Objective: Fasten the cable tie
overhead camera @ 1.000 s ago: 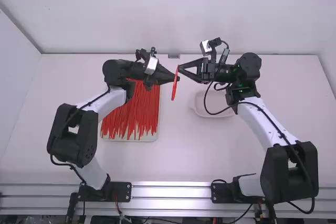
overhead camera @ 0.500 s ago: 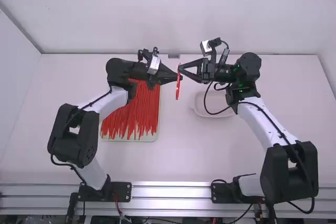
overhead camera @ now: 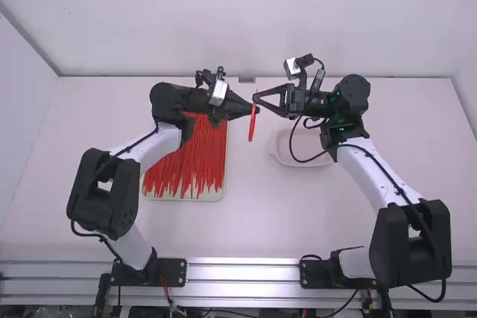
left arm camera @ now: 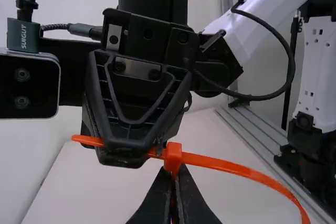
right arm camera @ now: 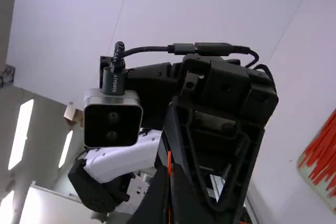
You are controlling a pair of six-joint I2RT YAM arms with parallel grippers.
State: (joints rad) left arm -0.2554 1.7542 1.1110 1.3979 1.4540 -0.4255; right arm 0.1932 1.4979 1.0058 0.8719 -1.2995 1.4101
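Here, above the table's 12 o'clock side in the high view, your two arms meet nose to nose over one red cable tie [overhead camera: 251,129]. The left gripper [overhead camera: 247,112] is pinched tight on the strap just behind the tie's square head. The right gripper [overhead camera: 256,100] is likewise clamped on the strap, a sliver of orange showing between its fingers in its own wrist view. The strap's loop hangs toward 6 o'clock, clear of the table.

The risks, as a judgement: both holds sit very close together, so any sideways drift by either arm could knock fingertips together, or twist the strap where it runs through the head's slot. A pull along the strap could drag it through smooth pads. If you release one hold to regrip the tail, the tie may swing or drop toward the tray [overhead camera: 221,193] of spare ties [overhead camera: 186,158] at 8 o'clock, or the white dish [overhead camera: 287,157] at 4 o'clock.
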